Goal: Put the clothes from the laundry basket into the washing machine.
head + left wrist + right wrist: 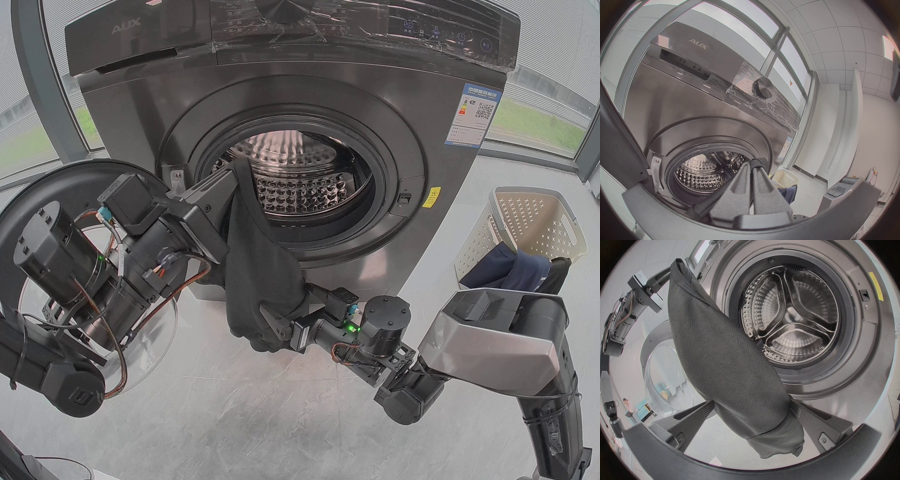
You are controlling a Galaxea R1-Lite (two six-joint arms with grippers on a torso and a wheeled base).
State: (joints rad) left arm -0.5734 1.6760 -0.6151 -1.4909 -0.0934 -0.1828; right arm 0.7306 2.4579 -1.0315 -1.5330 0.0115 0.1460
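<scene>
A black garment [256, 269] hangs in front of the washing machine's round opening [300, 181]. My left gripper [231, 175] is shut on its top edge, level with the left rim of the opening; in the left wrist view the fingers [752, 165] press together on a strip of black fabric [760, 162]. My right gripper [275, 322] is low at the garment's bottom end, open, with the bunched cloth [731, 365] between its spread fingers [706, 408]. The steel drum [793, 312] shows bare behind. The white laundry basket [537, 225] stands on the floor at the right with dark blue clothes [506, 269] in it.
The washer door [75, 187] is swung open to the left, behind my left arm. The grey floor [237, 406] spreads in front of the machine. Windows run behind the washer on both sides.
</scene>
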